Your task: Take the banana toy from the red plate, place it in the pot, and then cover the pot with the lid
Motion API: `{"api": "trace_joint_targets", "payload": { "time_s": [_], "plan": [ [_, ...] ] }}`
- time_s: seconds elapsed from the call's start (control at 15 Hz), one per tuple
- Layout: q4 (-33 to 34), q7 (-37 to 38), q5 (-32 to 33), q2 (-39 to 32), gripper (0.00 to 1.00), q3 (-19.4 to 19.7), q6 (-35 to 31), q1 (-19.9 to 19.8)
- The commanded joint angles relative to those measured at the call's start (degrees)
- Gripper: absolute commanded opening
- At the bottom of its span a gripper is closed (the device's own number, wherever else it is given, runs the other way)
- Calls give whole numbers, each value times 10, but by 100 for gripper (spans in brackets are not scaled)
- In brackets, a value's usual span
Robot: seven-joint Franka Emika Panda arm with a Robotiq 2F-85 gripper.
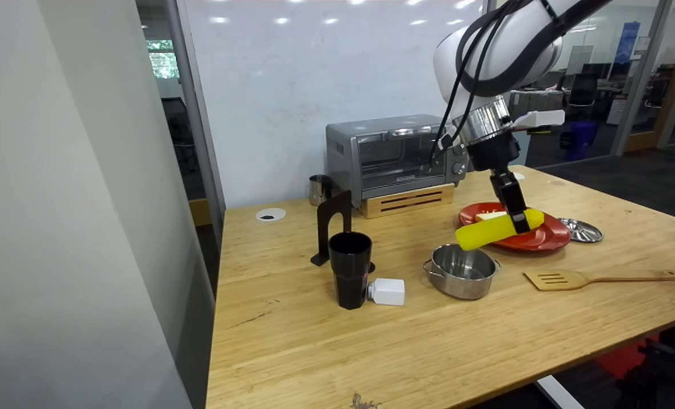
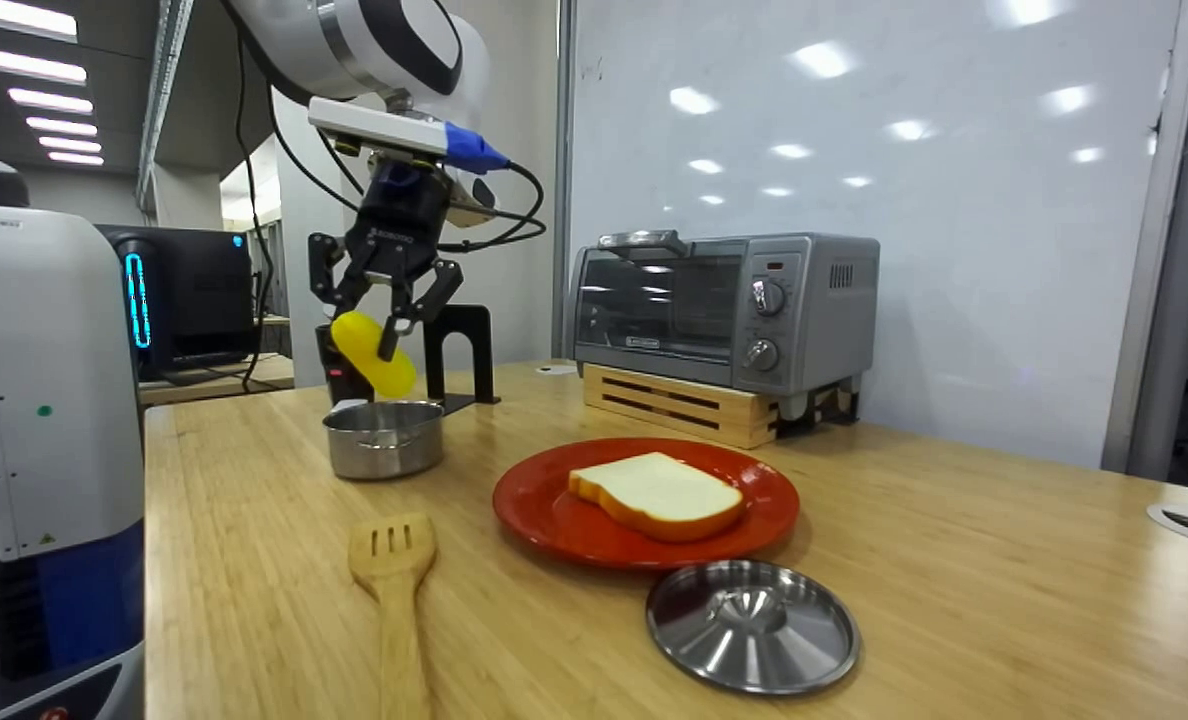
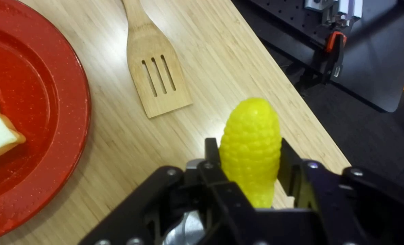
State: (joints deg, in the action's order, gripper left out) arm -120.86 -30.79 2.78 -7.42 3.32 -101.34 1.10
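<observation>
Pincer (image 3: 249, 151), black, two-fingered, quantity one: jaws parted partway, clasped on one bright yellow, elongated, corn-like toy (image 1: 488, 231).
I hold the toy aloft over the light wooden surface (image 1: 292, 341), near one low, round steel pot (image 2: 384, 458), its metal interior showing. One round, glossy red plate (image 2: 539, 508) bears one pale, brown-crusted bread slice (image 2: 659, 495); one round, silvery, knobbed lid (image 2: 754, 630) lies just beside the plate. Also: one slotted wooden spatula (image 3: 151, 51); one tall black cup (image 1: 350, 281), contents too dark to tell; one small white bottle (image 1: 388, 291), on its side by the cup.
</observation>
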Motion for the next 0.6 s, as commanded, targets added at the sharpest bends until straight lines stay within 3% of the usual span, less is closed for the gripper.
{"api": "trace_joint_targets", "payload": {
  "time_s": [0.0, 0.53],
  "plan": [
    [31, -14, 13, -34, 18, -18, 17, -12],
    [39, -11, 43, -64, 18, -31, 6, -11]
  ]
}}
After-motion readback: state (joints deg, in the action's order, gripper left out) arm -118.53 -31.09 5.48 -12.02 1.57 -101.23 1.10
